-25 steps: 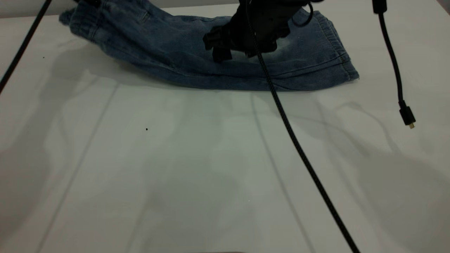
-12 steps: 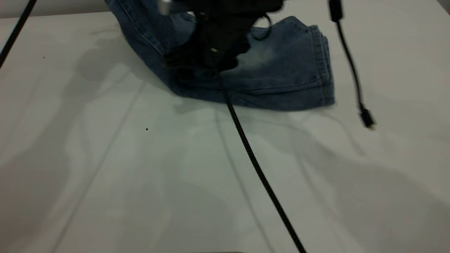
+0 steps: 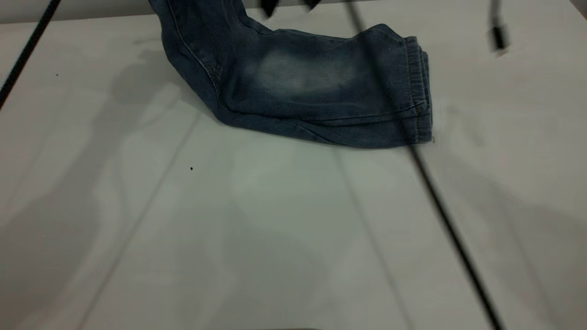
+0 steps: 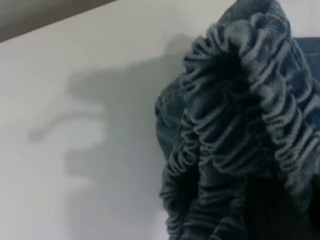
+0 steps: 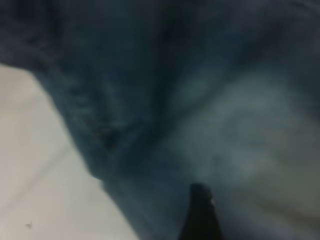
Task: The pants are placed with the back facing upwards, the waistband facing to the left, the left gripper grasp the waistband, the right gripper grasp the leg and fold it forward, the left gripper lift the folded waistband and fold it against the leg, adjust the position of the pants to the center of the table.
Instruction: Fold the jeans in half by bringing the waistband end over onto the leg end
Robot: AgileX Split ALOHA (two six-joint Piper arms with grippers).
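The pants point(image 3: 298, 87), blue denim jeans, lie at the far side of the table point(image 3: 229, 220). The leg point(image 3: 293, 73) with the pale faded patch faces up and its hem points right. Their left end rises steeply out of the exterior view. In the left wrist view the gathered waistband point(image 4: 235, 115) hangs bunched close in front, and my left gripper point(image 4: 272, 212) is shut on it. My right gripper point(image 3: 291, 4) hovers at the top edge above the leg, its two pointed tips apart and nothing between them. One dark fingertip point(image 5: 200, 205) shows over the denim point(image 5: 225, 125).
A thick black cable point(image 3: 440, 215) runs blurred from the right gripper down across the table's right half. A loose plug point(image 3: 497, 39) dangles at the far right. Another black cable point(image 3: 25, 55) crosses the far left corner.
The waistband end has been lifted up and toward the right, shortening the pants on the table. The right gripper has risen off the leg to the top edge, and its cable swung right.
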